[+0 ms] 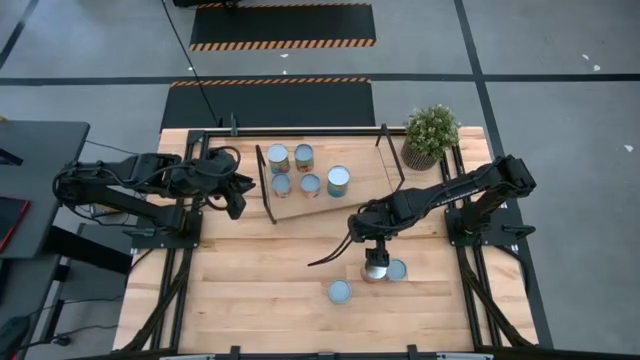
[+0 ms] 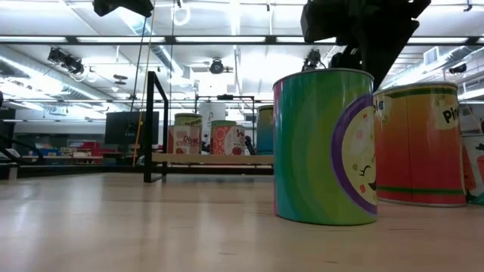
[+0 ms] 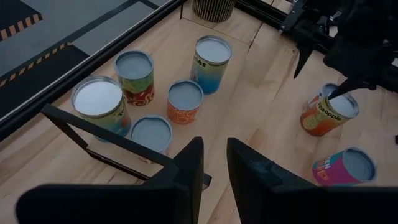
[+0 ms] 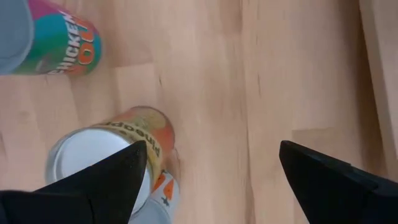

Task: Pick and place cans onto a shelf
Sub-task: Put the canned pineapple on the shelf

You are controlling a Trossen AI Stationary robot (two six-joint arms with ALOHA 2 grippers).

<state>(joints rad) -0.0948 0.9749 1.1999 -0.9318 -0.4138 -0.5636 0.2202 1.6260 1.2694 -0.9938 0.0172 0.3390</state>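
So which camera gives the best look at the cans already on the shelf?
The left wrist view: all five shelf cans show large, tops and labels clear. The high view shows their tops and part of their sides, small. The low view shows a few far off, partly hidden. The right wrist view shows none of them.

From my low camera a third can point(image 2: 475, 170) is cut off at the right edge, and labels on the shelf cans point(image 2: 187, 134) are too small to read.
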